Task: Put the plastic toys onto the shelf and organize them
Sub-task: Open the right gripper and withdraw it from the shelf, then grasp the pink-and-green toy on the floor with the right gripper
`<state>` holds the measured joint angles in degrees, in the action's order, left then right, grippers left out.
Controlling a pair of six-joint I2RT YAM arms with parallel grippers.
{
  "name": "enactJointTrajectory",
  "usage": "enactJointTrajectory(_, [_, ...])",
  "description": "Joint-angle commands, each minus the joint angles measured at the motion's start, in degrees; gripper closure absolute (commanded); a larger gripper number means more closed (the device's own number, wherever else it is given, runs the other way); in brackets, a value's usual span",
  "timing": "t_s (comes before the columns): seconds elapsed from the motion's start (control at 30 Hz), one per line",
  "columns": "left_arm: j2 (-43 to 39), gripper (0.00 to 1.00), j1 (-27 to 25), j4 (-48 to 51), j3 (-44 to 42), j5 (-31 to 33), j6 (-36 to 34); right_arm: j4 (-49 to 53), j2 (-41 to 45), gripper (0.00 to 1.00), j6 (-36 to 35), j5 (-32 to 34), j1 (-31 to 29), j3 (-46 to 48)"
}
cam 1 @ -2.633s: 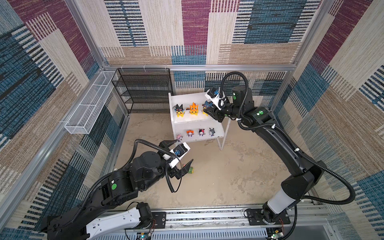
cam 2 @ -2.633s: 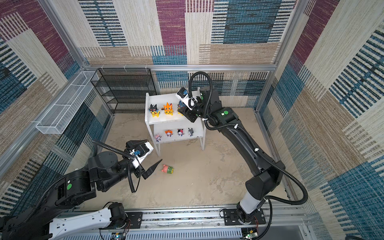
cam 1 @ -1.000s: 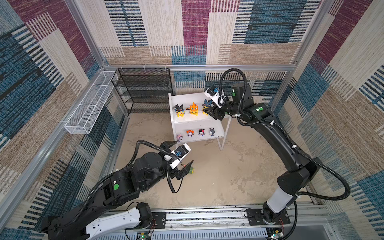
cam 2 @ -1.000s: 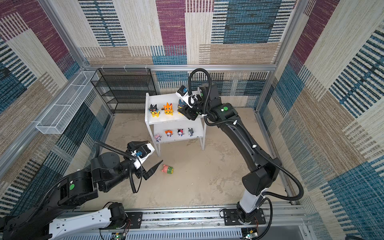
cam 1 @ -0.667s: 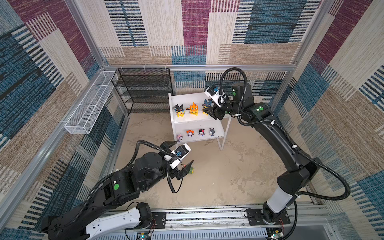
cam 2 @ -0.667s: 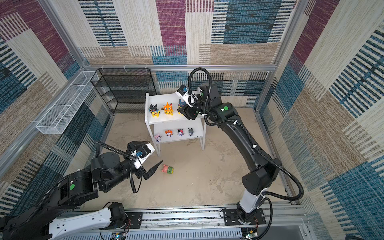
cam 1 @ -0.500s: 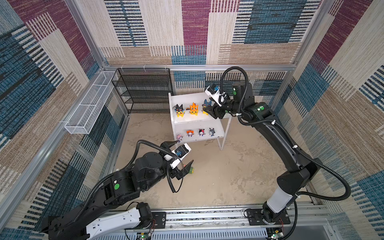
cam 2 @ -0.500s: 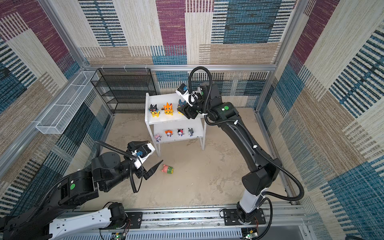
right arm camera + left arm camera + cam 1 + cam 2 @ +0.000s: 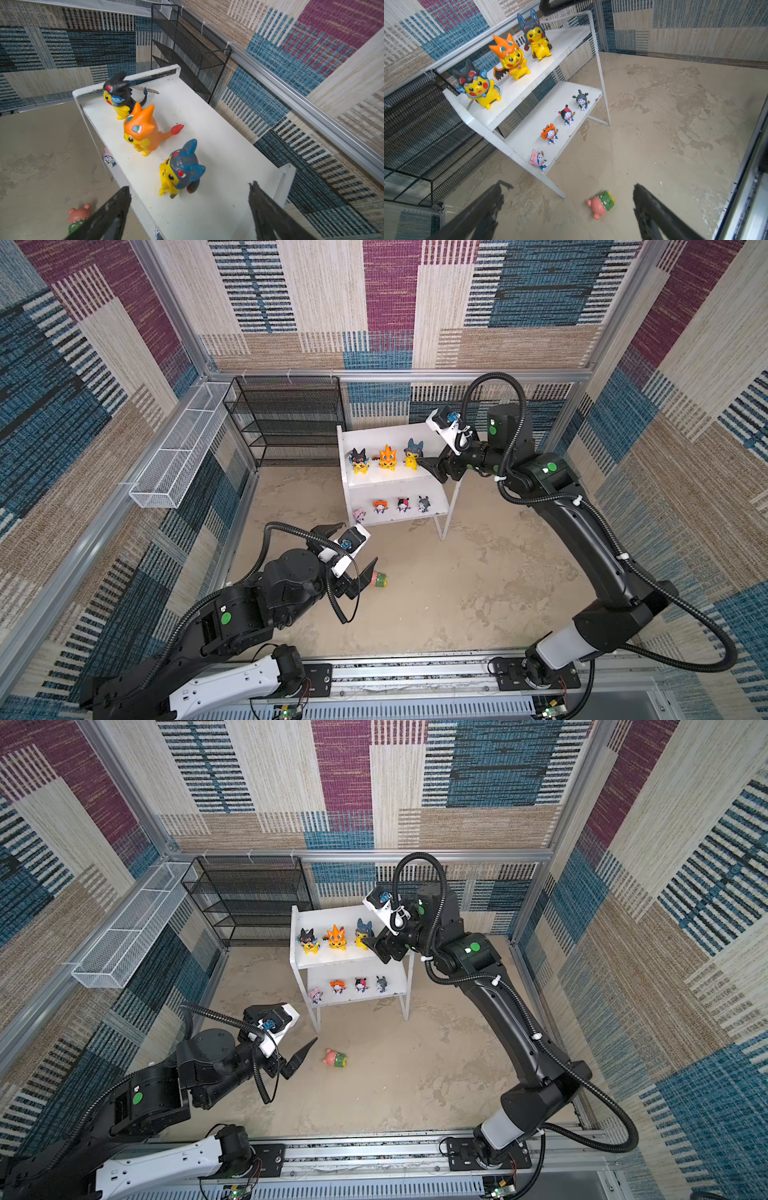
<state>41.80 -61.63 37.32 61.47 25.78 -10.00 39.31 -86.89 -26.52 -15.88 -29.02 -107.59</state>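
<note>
Yep, seeing right claw (image 9: 189,188) spread empty by blue-hooded toy (image 9: 182,168) at top-board end of shelf (image 9: 218,145), left claw (image 9: 570,185) spread near pink-and-green toy (image 9: 601,203) lying on worktop (image 9: 675,124).

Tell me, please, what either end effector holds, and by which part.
Nothing is held. The right end effector is open, clear of the blue-hooded toy; the left end effector is open, clear of the pink-and-green toy.

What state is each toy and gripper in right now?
black-hooded toy: upright, top tier of the shelf
orange-hooded toy: upright, top tier
blue-hooded toy: upright, top tier
four tiny figures: upright, lower tier
pink-and-green toy: on its side, on the floor
left gripper: open, empty
right gripper: open, empty
</note>
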Motion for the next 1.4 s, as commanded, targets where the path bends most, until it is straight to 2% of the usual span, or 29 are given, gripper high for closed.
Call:
enactJointTrajectory(0.0, [-0.4,0.01,0.0,5.0,-1.6,0.6,6.9,-3.5,5.7,0.06,1.7,1.4,-0.1,4.2])
enactJointTrajectory(0.27, [-1.0,0.01,0.0,5.6,-5.4,-0.7,16.0,-5.0,26.4,0.02,4.1,-6.3,-2.1,27.9])
enactJointTrajectory(0.33, [-1.7,0.01,0.1,4.9,-6.4,-0.6,16.9,-6.7,30.2,0.01,5.3,-5.4,-5.3,35.6])
enactJointTrajectory(0.4, [-2.0,0.01,0.0,4.4,-7.3,-0.2,17.6,-9.9,33.4,0.02,6.8,-2.7,-11.3,44.3])
enactJointTrajectory(0.47, [-2.3,0.01,0.1,4.3,-7.7,0.1,18.3,-15.5,36.1,0.02,8.8,-0.9,-16.7,52.5])
enactJointTrajectory(0.57, [-3.3,0.01,0.1,4.4,-8.6,0.9,19.4,-25.4,37.7,0.02,12.8,-1.7,-21.6,63.8])
enactJointTrajectory(0.7, [-5.7,0.01,0.3,4.4,-10.1,1.6,20.6,-36.8,30.7,0.03,17.9,-2.1,-23.3,72.2])
enactJointTrajectory(0.77, [-7.1,0.01,0.4,5.1,-10.7,2.0,21.2,-44.9,25.3,0.04,20.9,1.1,-23.6,75.5])
enactJointTrajectory(0.97, [-12.0,0.01,0.4,7.5,-10.9,3.7,21.6,-65.4,10.5,0.04,21.2,9.8,-26.9,80.4])
enactJointTrajectory(1.13, [-15.1,0.01,0.4,8.5,-11.2,5.0,20.4,-67.3,-2.9,0.06,16.9,17.4,-29.1,75.0])
enactJointTrajectory(1.37, [-17.6,0.01,0.5,8.7,-11.9,6.3,19.1,-67.5,-15.2,0.1,13.4,29.7,-30.8,66.8])
